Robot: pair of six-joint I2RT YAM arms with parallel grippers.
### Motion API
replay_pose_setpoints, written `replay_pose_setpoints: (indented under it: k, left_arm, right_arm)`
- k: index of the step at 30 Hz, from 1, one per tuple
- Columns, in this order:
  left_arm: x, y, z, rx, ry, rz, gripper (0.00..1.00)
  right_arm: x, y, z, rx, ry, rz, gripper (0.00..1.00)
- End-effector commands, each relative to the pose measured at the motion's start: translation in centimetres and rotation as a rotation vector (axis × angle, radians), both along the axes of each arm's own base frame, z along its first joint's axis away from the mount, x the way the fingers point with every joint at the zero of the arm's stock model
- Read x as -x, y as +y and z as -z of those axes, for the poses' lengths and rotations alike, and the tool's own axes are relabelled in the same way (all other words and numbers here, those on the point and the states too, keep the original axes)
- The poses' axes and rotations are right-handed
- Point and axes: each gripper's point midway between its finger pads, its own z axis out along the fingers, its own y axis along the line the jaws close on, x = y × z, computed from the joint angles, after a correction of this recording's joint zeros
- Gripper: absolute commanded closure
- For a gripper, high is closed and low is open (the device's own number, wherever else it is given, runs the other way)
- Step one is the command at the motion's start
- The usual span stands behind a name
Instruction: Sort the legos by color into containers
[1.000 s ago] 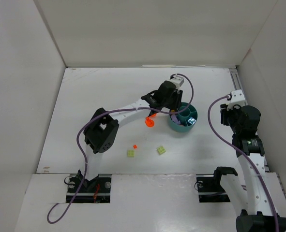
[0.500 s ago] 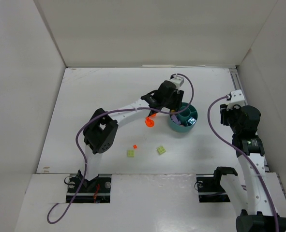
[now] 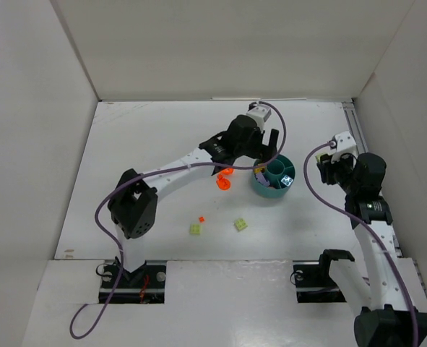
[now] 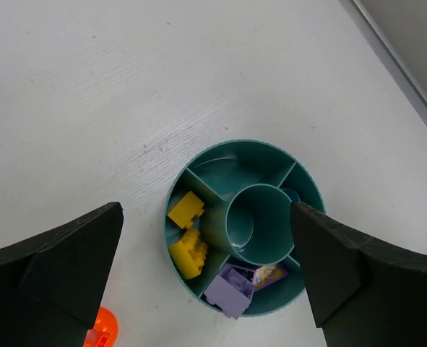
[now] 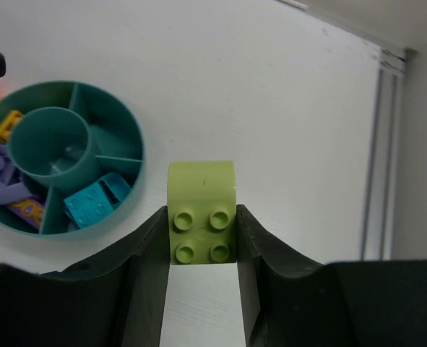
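Note:
The round teal container [image 3: 270,194] stands right of centre. My left gripper [image 3: 265,147] hangs open above it, its fingers [image 4: 61,267] wide on either side of the dish [image 4: 220,172] and holding nothing. Two yellow legos [image 4: 186,210] fill one compartment and purple ones [image 4: 230,290] another. My right gripper [image 5: 201,217] is shut on a pale green brick [image 5: 201,189], studs facing the camera, just right of the dish [image 5: 108,119], where teal bricks [image 5: 97,199] lie. In the top view that gripper [image 3: 330,165] is to the right of the dish.
On the table lie a round orange piece [image 3: 222,181] left of the dish, a tiny red-orange bit [image 3: 201,218], and two pale green bricks [image 3: 196,229] [image 3: 240,225] nearer the bases. White walls enclose the table; a rail [image 5: 381,144] runs along its right edge.
My left gripper's jaws have spread wide above the dish and its arm has swung, elbow moving left. The right arm shifted slightly, still gripping the green brick.

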Motion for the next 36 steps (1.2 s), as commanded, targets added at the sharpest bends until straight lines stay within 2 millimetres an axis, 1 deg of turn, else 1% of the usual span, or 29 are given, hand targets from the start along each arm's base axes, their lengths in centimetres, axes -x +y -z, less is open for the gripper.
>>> replay_pose_setpoints:
  k: [1,2,3,4,5,6,7,8,9,10,11,12,13,14,15,16,17,18,19,20,21,23,26,27,28,29,31,33,36]
  left_arm:
    - [0.4,2.2,-6.1,0.085,-0.107,-0.045,0.00]
    - [0.4,2.9,-6.1,0.089,-0.101,-0.057,0.00]
    - [0.5,4.0,-7.5,0.119,-0.116,-0.073,0.00]
    - [0.2,5.6,-6.1,0.100,-0.090,-0.105,0.00]
    - [0.3,6.4,-6.0,0.121,-0.076,-0.119,0.00]
    - [0.2,7.3,-6.0,0.128,-0.083,-0.133,0.00]
    - [0.6,8.5,-6.7,0.148,-0.083,-0.151,0.00]
    - [0.5,10.2,-5.1,0.123,-0.073,-0.188,0.00]
    - [0.4,11.3,-4.8,0.122,-0.069,-0.230,0.00]
    - [0.8,11.9,-5.3,0.139,-0.071,-0.247,0.00]
    - [0.7,13.0,-5.1,0.140,-0.066,-0.277,0.00]
    - [0.9,14.2,-3.3,0.109,-0.040,-0.295,0.00]
    - [0.8,14.9,-2.9,0.108,-0.032,-0.319,0.00]
    - [1.0,15.5,-3.1,0.122,-0.027,-0.334,0.00]
    - [0.9,16.6,-1.4,0.105,0.002,-0.363,0.00]
    - [0.8,17.3,-1.4,0.113,0.007,-0.382,0.00]
    - [0.9,17.8,-1.2,0.122,0.018,-0.389,0.00]
    - [0.5,18.6,-0.7,0.130,0.040,-0.411,0.00]
    - [0.7,19.1,0.3,0.119,0.059,-0.412,0.00]
    - [0.9,18.9,0.0,0.135,0.065,-0.389,0.00]
    - [1.2,18.9,0.6,0.136,0.084,-0.387,0.00]
    - [1.1,19.4,1.0,0.130,0.090,-0.398,0.00]
    - [1.2,19.5,1.3,0.122,0.099,-0.399,0.00]
    - [1.2,19.5,1.3,0.121,0.099,-0.399,0.00]
    - [1.2,19.6,1.9,0.110,0.116,-0.413,0.00]
    - [1.2,19.6,1.9,0.110,0.116,-0.413,0.00]
    - [1.3,19.7,2.4,0.098,0.129,-0.414,0.00]
    - [1.2,19.8,2.4,0.101,0.131,-0.427,0.00]
    - [1.2,19.8,2.4,0.101,0.131,-0.427,0.00]
  right_arm:
    - [-2.2,3.6,-2.2,-0.025,-0.092,-0.234,0.63]
    - [-2.3,5.3,-2.0,-0.059,-0.089,-0.339,0.63]
    - [-2.7,5.8,-1.5,-0.065,-0.080,-0.375,0.63]
    - [-3.8,6.1,-1.0,-0.078,-0.064,-0.398,0.63]
    - [-4.2,6.4,-0.4,-0.088,-0.051,-0.416,0.63]
    - [-4.7,6.7,-0.5,-0.106,-0.048,-0.436,0.63]
    - [-5.3,6.8,-0.5,-0.104,-0.063,-0.446,0.63]
    - [-5.8,7.0,0.4,-0.125,-0.037,-0.451,0.63]
    - [-6.3,6.9,0.1,-0.121,-0.047,-0.452,0.63]
    - [-6.5,7.5,0.4,-0.126,-0.037,-0.456,0.63]
    - [-7.0,7.7,0.4,-0.122,-0.037,-0.457,0.63]
    - [-7.4,8.0,-0.1,-0.113,-0.052,-0.459,0.63]
    - [-7.6,8.2,0.3,-0.109,-0.041,-0.450,0.63]
    - [-7.8,9.0,0.1,-0.106,-0.041,-0.467,0.63]
    - [-8.3,9.3,0.3,-0.104,-0.037,-0.471,0.63]
    - [-8.4,9.5,0.8,-0.104,-0.023,-0.471,0.63]
    - [-8.8,9.7,0.7,-0.108,-0.024,-0.464,0.61]
    - [-9.1,10.2,1.2,-0.112,-0.007,-0.475,0.60]
    - [-9.3,10.2,1.4,-0.112,-0.005,-0.475,0.60]
    - [-9.6,10.4,1.4,-0.108,-0.005,-0.471,0.60]
    - [-9.7,10.2,1.4,-0.112,-0.001,-0.457,0.60]
    - [-10.2,10.1,2.3,-0.103,0.013,-0.435,0.60]
    - [-10.7,10.0,2.7,-0.109,0.019,-0.421,0.59]
    - [-10.9,10.0,2.3,-0.116,0.013,-0.419,0.58]
    - [-10.9,10.4,2.7,-0.118,0.024,-0.427,0.58]
    - [-11.0,10.4,3.1,-0.119,0.035,-0.427,0.58]
    - [-11.0,10.4,3.1,-0.119,0.035,-0.427,0.56]
    - [-11.1,10.5,4.0,-0.131,0.060,-0.422,0.54]
    - [-11.3,10.4,4.7,-0.147,0.085,-0.403,0.53]
